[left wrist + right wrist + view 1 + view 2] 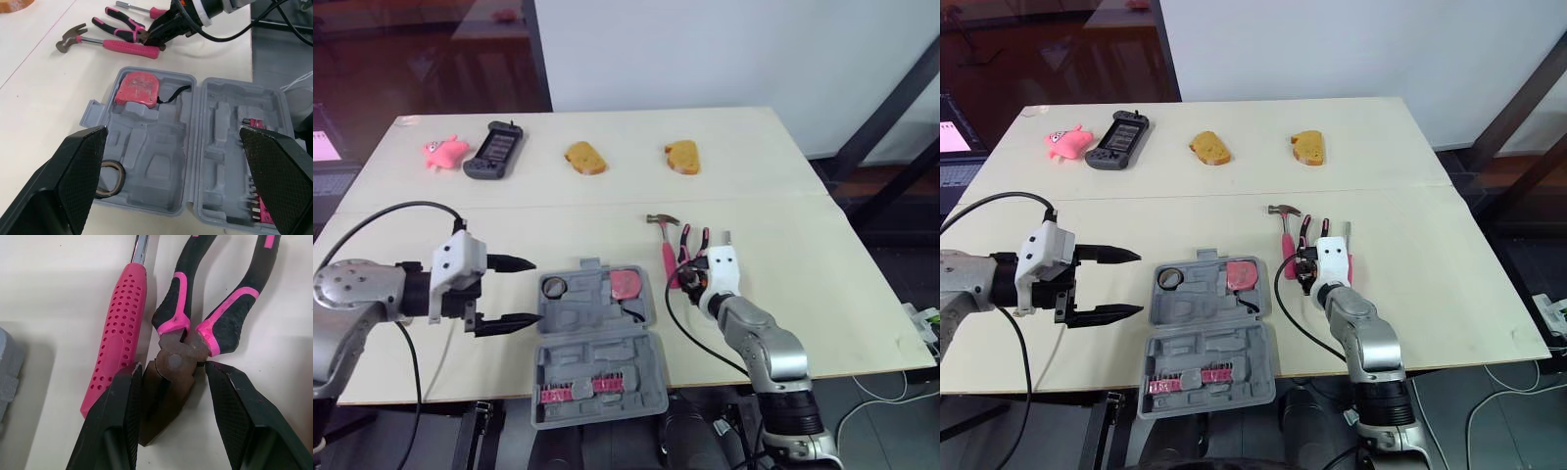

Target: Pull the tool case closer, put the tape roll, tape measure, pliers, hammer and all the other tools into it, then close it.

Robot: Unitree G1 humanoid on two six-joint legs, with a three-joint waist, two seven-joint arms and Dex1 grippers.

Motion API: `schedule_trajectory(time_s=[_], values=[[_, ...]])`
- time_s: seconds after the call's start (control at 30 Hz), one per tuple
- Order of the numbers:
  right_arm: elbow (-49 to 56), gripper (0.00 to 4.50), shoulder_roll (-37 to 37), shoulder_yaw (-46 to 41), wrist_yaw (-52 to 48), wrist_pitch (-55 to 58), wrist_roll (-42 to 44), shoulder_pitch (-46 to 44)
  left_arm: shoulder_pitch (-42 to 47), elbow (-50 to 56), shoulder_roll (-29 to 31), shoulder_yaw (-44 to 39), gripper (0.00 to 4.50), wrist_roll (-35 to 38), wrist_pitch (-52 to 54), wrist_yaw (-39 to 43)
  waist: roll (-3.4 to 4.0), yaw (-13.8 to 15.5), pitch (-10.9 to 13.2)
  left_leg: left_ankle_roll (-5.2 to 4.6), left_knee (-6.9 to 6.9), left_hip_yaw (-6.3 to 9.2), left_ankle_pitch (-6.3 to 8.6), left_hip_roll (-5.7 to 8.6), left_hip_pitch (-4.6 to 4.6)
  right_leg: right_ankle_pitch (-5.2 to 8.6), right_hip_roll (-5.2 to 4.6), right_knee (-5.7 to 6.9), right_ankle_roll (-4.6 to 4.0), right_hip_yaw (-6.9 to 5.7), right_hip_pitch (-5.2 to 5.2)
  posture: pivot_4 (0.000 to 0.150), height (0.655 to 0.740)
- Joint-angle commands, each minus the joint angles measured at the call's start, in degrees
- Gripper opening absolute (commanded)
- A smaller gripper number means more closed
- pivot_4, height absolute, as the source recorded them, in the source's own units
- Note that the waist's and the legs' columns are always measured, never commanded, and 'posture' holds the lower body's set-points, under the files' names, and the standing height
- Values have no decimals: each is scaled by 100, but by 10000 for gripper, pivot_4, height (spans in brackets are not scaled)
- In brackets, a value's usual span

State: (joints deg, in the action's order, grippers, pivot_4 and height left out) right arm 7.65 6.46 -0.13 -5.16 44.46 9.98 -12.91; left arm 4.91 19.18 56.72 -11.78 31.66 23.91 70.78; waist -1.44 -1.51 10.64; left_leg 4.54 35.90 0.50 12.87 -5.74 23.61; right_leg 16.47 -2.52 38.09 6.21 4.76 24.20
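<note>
1. While the case [592,318] lies open with roll [554,287] and tape measure [627,283] seated, the pliers [173,360] are straddled at the head by the right gripper [173,369], fingers [122,421] parted for a grasp
2. The left gripper [530,291] is held wide open, empty, beside the case

Bright, even light — soft shadows beside tool case [6,363], hammer [120,323]; faint reflections on dark glass [421,49].

Pale wooden table [597,230] before a white wall [724,49]; dark, perhaps reddish floor [421,69] left; black struts [886,113] right
</note>
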Motion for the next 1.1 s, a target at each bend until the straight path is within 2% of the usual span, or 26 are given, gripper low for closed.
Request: schedule_trajectory(time_s=[0.03, 0.3, 0.63, 0.97, 1.1], values=[[-97, 21792, 14, 47, 63, 52, -122, -43, -17, 104, 17, -74, 45000, -19, -100, -14, -1, -13, 0, 0, 0, 0, 0, 0, 0, 0, 0, 0, 0, 0, 0, 1500, 7238], [-188, 21792, 286, -293, 158, -82, -234, -125, -46, 119, -8, -40, 45000, -22, -116, -51, -2, -55, -1, 0, 1, 0, 0, 1, 0, 0, -3, 0, 1, 0, -5, 1500, 7238], [-282, 21792, 372, -132, -11, -241, -228, -197, -20, 120, -74, 47, 45000, -47, -146, -114, -1, -73, -1, 0, 2, 0, 0, 1, 0, 0, -2, -1, 1, 0, -5, 1500, 7238], [-1163, 21792, 440, -47, -271, -850, -356, -579, 1, 117, -106, 103, 45000, -82, -143, -160, -1, -104, -1, 0, 1, 0, 0, 1, 0, 0, -1, 0, 2, 0, -4, 1500, 7238], [-1414, 9862, 455, -65, -323, -1062, -402, -606, -9, 131, -116, 97, 45000, -89, -132, -178, -2, -106, -1, 0, 1, 0, 0, 1, 0, -1, -1, 0, 3, 0, -4, 1500, 7238]])
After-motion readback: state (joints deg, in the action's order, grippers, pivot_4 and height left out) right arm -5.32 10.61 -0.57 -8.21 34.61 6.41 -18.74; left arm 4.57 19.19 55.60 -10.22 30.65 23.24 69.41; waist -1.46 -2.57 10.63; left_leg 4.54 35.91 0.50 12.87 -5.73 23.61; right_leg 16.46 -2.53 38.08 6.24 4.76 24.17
